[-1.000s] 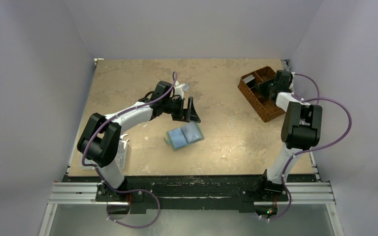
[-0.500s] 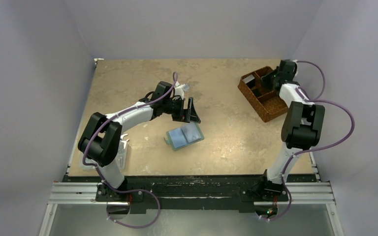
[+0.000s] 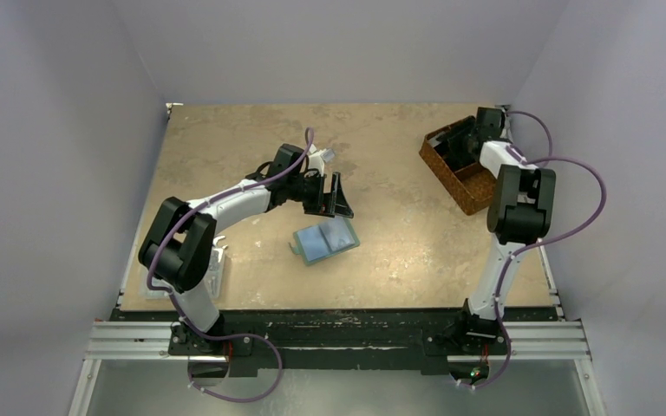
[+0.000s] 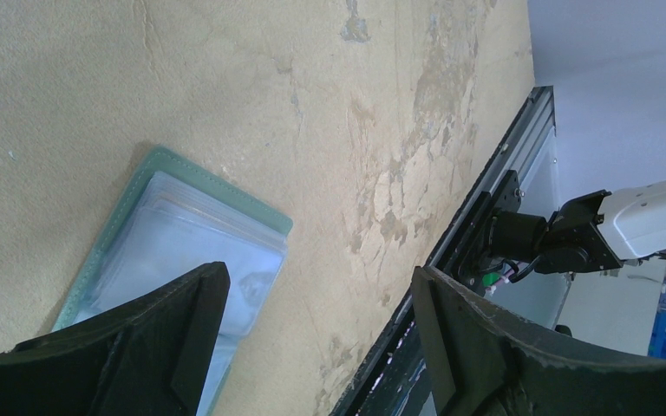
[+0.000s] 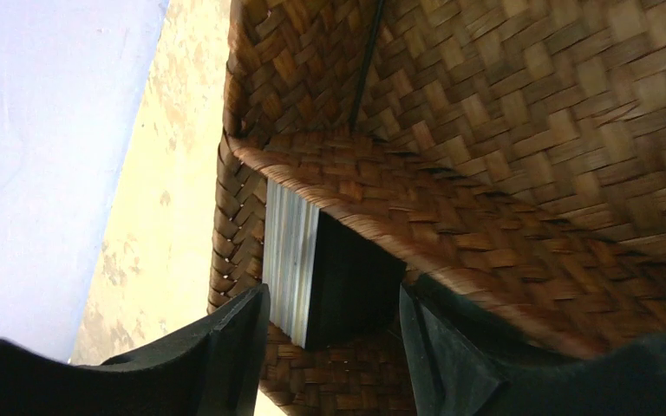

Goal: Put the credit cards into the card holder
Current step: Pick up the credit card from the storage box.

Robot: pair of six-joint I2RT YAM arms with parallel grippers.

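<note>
Right gripper [image 5: 333,303] hangs spread over a compartment of the basket [image 5: 503,104], straddling what looks like upright credit cards [image 5: 293,260] — seemingly to pinch one — while the left gripper [image 3: 336,201], spread and empty, waits beside the card holder [image 3: 323,240], unfolded mid-table.

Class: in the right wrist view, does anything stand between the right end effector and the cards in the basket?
Nothing visible does. The right end effector is open, and the cards show straight ahead between its jaws, standing on edge in a basket compartment. The woven divider runs close beside them.
</note>
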